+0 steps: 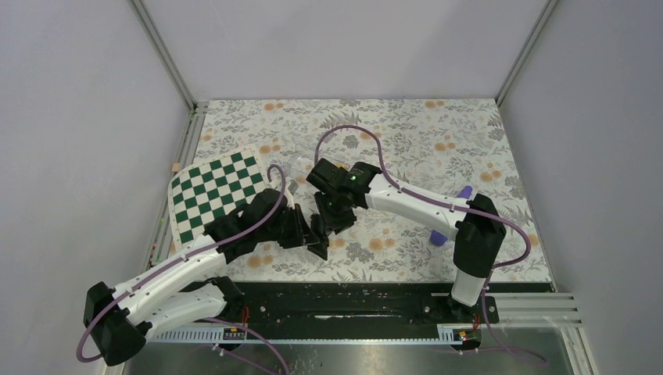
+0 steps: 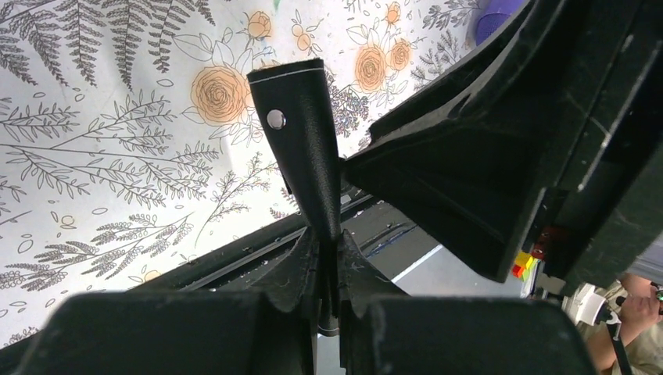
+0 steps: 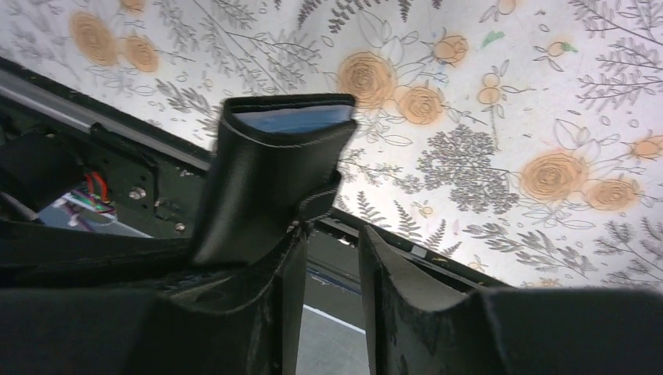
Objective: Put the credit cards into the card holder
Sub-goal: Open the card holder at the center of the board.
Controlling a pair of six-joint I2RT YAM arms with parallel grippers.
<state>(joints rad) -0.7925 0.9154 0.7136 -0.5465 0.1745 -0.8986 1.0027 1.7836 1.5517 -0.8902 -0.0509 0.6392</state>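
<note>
A surface covered with pale cloth printed in grey ferns and orange roses (image 1: 438, 133) sits between plain white walls (image 1: 78, 117). A green-and-white chequered square board (image 1: 211, 191) lies turned at an angle on the surface's left part, near the left edge. A purple cylinder (image 1: 466, 191) lies towards the right side, well apart from the board, its middle hidden.

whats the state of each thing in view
card holder: held up by its side edge, unsnapped, top gaping
left gripper: shut on the card holder's side edge
right gripper: jaws apart, beside the card holder
credit cards: none visible
</note>
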